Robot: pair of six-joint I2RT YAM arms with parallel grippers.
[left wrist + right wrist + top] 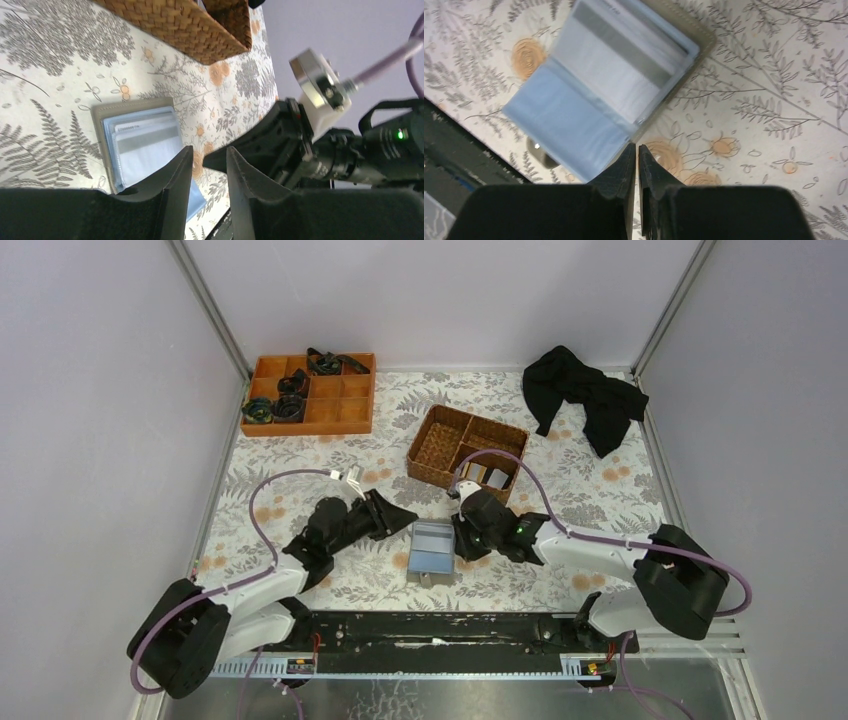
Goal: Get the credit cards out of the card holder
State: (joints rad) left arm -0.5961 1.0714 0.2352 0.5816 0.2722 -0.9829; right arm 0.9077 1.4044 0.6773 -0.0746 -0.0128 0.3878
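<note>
Tablecloth [600, 500] printed with grey ferns and orange flowers covers the whole table, boxed in by plain pale lilac walls [100, 390] with metal posts in the far corners. In the top view the card holder [432, 548] lies open and flat near the middle of the cloth, with a pale, grey-striped card showing in its far panel. The left gripper [405, 515] sits at its 9 o'clock, fingers spread with nothing between them. The right gripper [462, 540] is at its 3 o'clock, fingers almost pressed together (only a hairline slit), tips at the holder's edge. At 12 o'clock stands the wicker basket [440, 440], with credit cards [487, 477] in its near right compartment. An orange tray [350, 410] is at 10 o'clock and a black cloth [585, 395] at 2 o'clock.
</note>
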